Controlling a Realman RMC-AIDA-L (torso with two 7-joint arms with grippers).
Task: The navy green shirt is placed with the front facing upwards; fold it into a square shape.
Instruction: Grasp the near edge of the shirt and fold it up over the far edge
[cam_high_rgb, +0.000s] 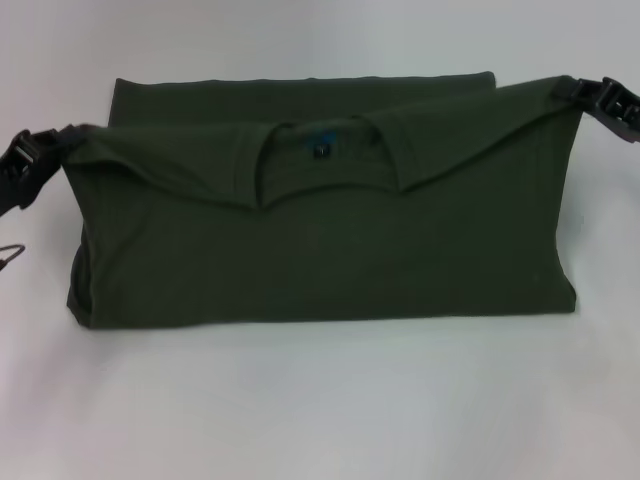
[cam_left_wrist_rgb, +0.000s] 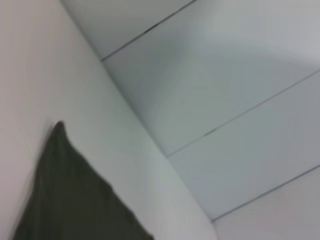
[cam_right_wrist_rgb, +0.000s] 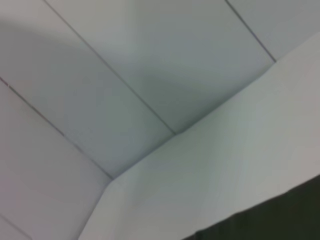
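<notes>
Left end effector (cam_high_rgb: 30, 160) and right end effector (cam_high_rgb: 600, 100) each clamp a corner of the dark olive-green cotton shirt (cam_high_rgb: 320, 250); keep the lifted edge taut and level, lay it on the white table (cam_high_rgb: 320, 400).

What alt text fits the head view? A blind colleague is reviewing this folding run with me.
A navy green shirt, folded into a wide band on a white table, is held at its two upper corners, collar facing up. The left gripper and right gripper each pinch a corner.
</notes>
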